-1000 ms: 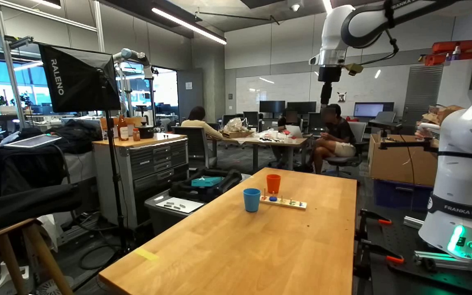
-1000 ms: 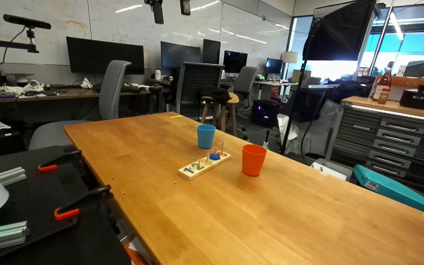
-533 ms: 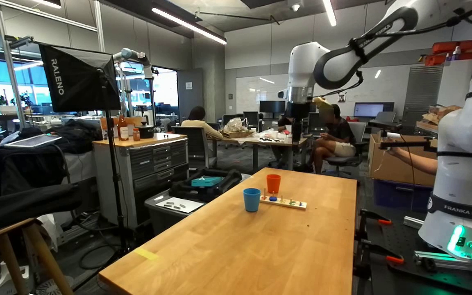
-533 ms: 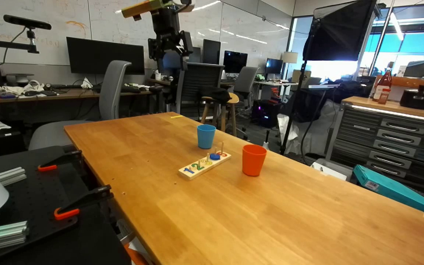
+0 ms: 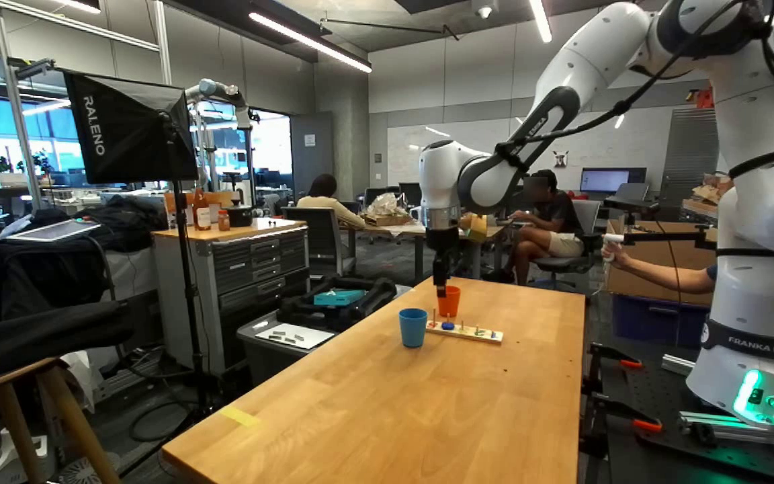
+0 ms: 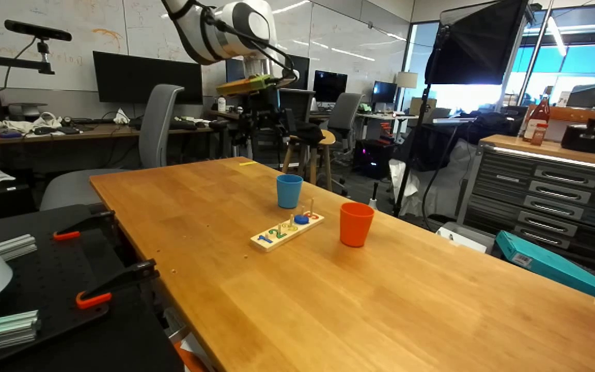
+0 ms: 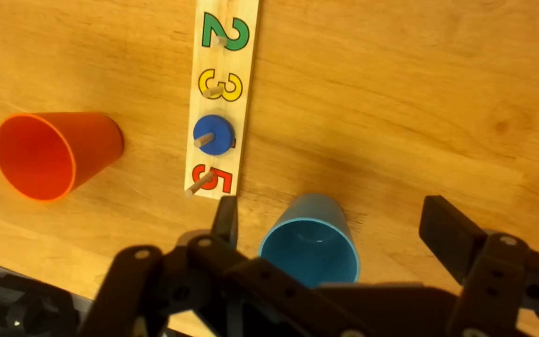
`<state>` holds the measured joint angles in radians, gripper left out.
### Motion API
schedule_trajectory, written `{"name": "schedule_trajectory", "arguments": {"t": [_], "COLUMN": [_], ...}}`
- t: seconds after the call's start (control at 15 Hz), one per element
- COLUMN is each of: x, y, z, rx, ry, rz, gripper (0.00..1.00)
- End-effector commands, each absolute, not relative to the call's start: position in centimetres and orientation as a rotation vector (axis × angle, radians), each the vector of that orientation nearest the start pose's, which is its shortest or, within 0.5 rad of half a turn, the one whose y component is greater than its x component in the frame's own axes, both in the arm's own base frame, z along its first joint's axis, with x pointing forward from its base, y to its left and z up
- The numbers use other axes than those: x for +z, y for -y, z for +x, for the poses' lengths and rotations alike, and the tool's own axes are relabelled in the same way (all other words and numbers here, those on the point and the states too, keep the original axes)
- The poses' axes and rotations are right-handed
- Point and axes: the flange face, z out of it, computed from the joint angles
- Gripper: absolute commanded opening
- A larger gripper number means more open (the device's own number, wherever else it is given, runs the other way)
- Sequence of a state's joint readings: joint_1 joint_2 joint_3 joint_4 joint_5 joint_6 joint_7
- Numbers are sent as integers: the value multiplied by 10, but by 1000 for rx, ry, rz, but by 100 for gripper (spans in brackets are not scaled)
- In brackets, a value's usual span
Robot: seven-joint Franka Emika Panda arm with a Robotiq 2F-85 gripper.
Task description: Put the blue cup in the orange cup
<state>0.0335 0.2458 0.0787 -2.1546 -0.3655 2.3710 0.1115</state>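
Note:
The blue cup (image 5: 413, 329) stands upright on the table in both exterior views (image 6: 289, 192). The orange cup (image 5: 451, 306) stands upright apart from it, and also shows in an exterior view (image 6: 356, 226). My gripper (image 5: 442, 293) points down above the table; there its tip overlaps the orange cup's left edge. In an exterior view the gripper (image 6: 260, 139) hangs above and behind the blue cup. In the wrist view my open gripper (image 7: 331, 213) has the blue cup (image 7: 311, 248) below, between its fingers, nearer the left one. The orange cup (image 7: 87, 145) is at left. The gripper holds nothing.
A wooden counting board (image 6: 282, 235) with pegs and a blue disc lies between the cups; it also shows in the wrist view (image 7: 220, 107). The table (image 5: 427, 417) has black clamps (image 6: 116, 281) on its edge. A softbox lamp (image 5: 128, 128) stands beside it.
My arm has come down steadily from high up; in an exterior view it has also moved left towards the cups. The cups and board have not moved.

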Motion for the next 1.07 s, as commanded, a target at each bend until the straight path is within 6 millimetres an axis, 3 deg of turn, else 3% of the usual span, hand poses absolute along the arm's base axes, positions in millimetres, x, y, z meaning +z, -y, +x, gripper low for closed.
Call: {"name": "schedule_trajectory", "arguments": {"t": [0.0, 0.33, 0.67, 0.73, 0.8, 1.0], "x": [245, 207, 192, 190, 187, 178], "y": [-66, -90, -109, -108, -106, -96], "z": [605, 634, 645, 646, 647, 646], "rx": [-21, -26, -30, -35, -30, 4], "ry": [394, 372, 399, 408, 403, 384], "rz": [-3385, -3394, -3399, -3400, -3402, -3409], "gripper": [100, 100, 100, 75, 74, 49]}}
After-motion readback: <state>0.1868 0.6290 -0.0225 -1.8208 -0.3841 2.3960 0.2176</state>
